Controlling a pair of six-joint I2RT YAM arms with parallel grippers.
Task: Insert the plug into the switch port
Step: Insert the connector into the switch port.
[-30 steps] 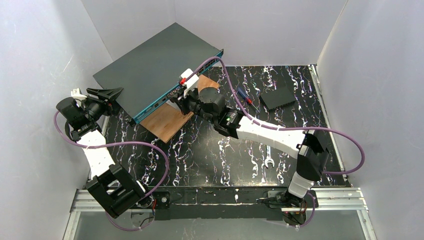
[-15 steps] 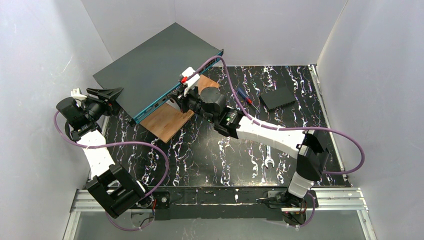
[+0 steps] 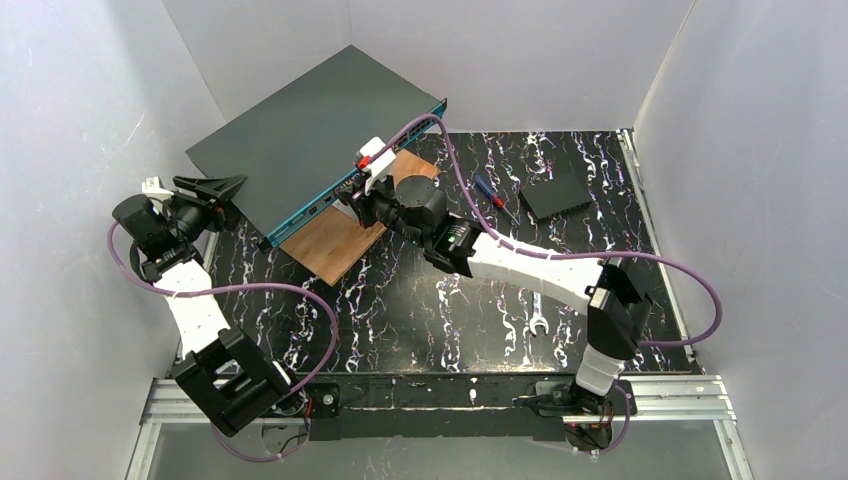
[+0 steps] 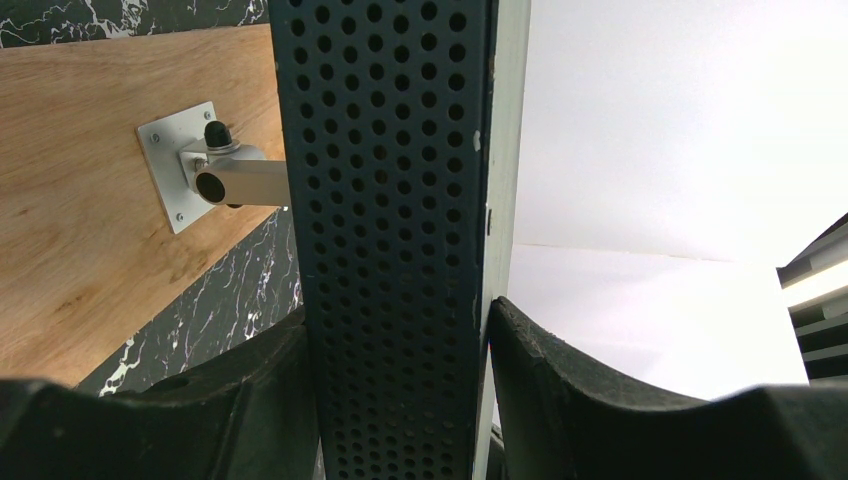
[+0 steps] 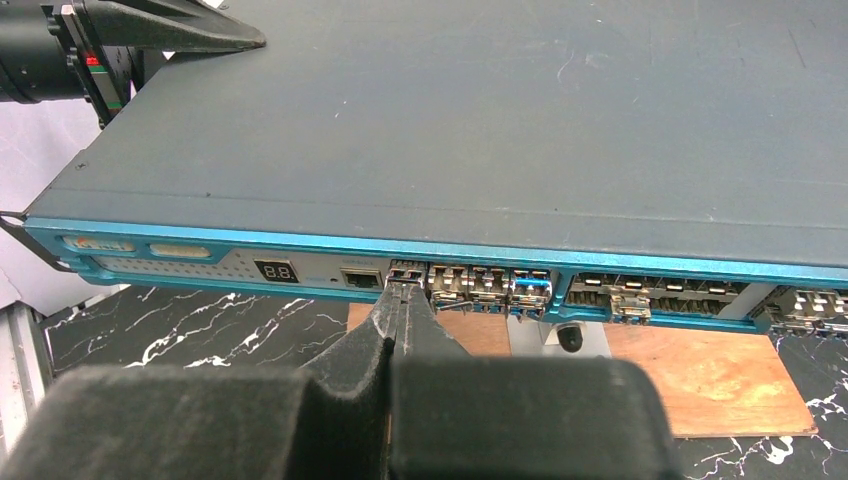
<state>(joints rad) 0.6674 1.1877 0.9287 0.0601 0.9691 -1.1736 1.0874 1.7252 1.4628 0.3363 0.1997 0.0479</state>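
dark grey flat metal switch (image 3: 310, 130): far left, teal port edge raised over brown wooden board (image 3: 335, 245), facing the right arm | left gripper (image 4: 400, 330): clamps the perforated side, likely bracing against the push | right gripper (image 5: 400, 300): pinched narrow at 1 left port, plug hidden between tips

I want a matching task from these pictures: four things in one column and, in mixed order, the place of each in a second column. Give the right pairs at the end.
Things
1. board
2. black box
3. wrench
4. left gripper

Places
a. beside the screwdriver, at the far right
b. clamped on the switch's perforated side
c. partly under the switch
d. on bare table, nearest its front edge

Pairs: 1-c; 2-a; 3-d; 4-b
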